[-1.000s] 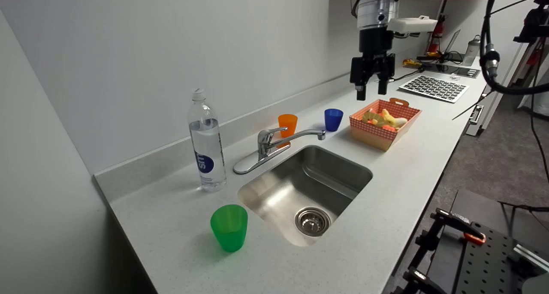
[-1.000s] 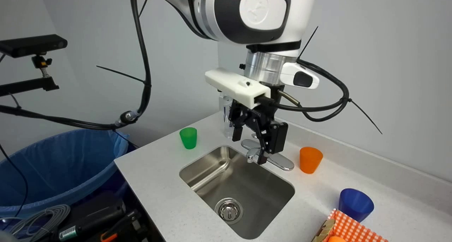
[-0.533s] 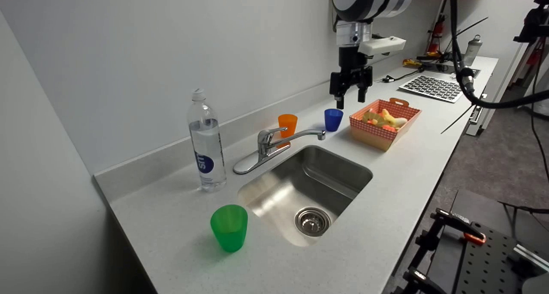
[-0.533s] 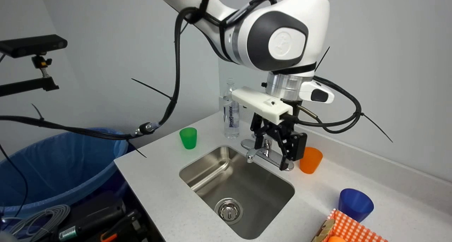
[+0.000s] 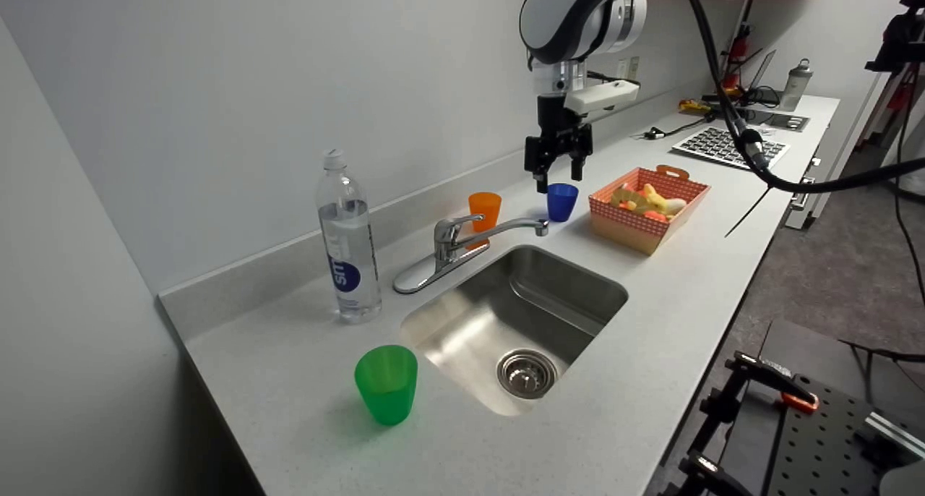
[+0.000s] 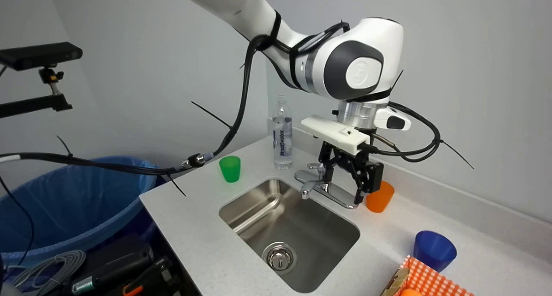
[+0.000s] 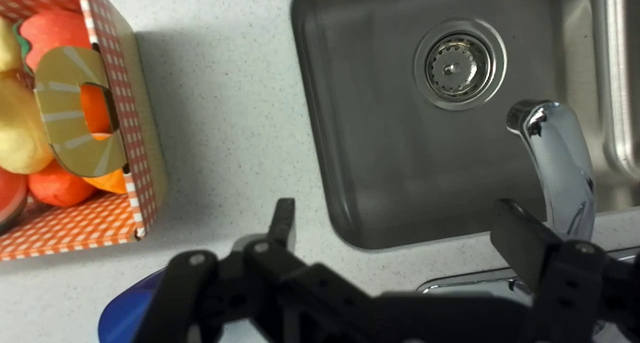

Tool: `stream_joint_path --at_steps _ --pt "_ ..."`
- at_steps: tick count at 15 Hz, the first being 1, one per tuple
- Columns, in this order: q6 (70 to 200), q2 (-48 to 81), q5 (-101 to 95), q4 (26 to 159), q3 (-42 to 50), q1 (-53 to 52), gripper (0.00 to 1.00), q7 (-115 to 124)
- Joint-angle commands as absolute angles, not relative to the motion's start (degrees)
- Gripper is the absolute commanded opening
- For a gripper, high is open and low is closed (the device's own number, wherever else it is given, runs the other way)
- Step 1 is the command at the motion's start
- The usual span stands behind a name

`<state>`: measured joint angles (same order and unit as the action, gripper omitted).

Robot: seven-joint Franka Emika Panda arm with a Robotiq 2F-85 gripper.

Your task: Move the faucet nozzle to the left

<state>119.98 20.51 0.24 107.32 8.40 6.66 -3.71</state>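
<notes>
The faucet nozzle is a curved chrome spout on a chrome base beside the sink, in both exterior views [image 5: 509, 227] [image 6: 308, 188]. Its tip reaches over the sink. In the wrist view the nozzle [image 7: 562, 158] lies at the right, just outside the right finger [image 7: 522, 243], which overlaps its lower part in the picture. My gripper is open and empty, pointing down, in both exterior views [image 5: 559, 178] [image 6: 343, 190] and the wrist view [image 7: 393, 206]. It hangs above the faucet base's end near the orange cup. The nozzle is not between the fingers; contact cannot be told.
The metal sink [image 5: 607, 283] is set in the counter. An orange cup [image 6: 379, 196] and a blue cup [image 6: 433, 249] stand along the wall side. A checkered box [image 5: 621, 225] holds toy fruit. A clear bottle [image 5: 350, 257] and green cup [image 5: 388, 385] stand on the opposite side.
My gripper has come down and moved left in one exterior view, right in the other, away from the bottle. Its jaws stay open. The nozzle has not visibly moved.
</notes>
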Motion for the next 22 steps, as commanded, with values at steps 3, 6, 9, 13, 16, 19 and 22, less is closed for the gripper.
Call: stream_joint_path --at_steps 3,6,9,13,16,19,22 --pt "120.07 23.66 -0.05 106.19 6.96 7.01 1.00 -2.27" --pt "119.85 24.85 -0.62 106.04 7.28 7.38 1.00 -2.59" --pt "119.42 25.48 -0.42 105.89 7.23 7.62 1.00 -2.97" --pt "119.97 25.88 0.77 105.89 6.56 8.31 0.71 -5.00" --pt "120.47 25.92 1.78 105.94 6.01 8.76 0.53 -6.67" --pt "121.41 26.00 2.90 105.99 5.20 9.44 0.30 -9.89" --pt "122.56 18.41 4.63 114.66 3.23 7.54 0.06 -9.53"
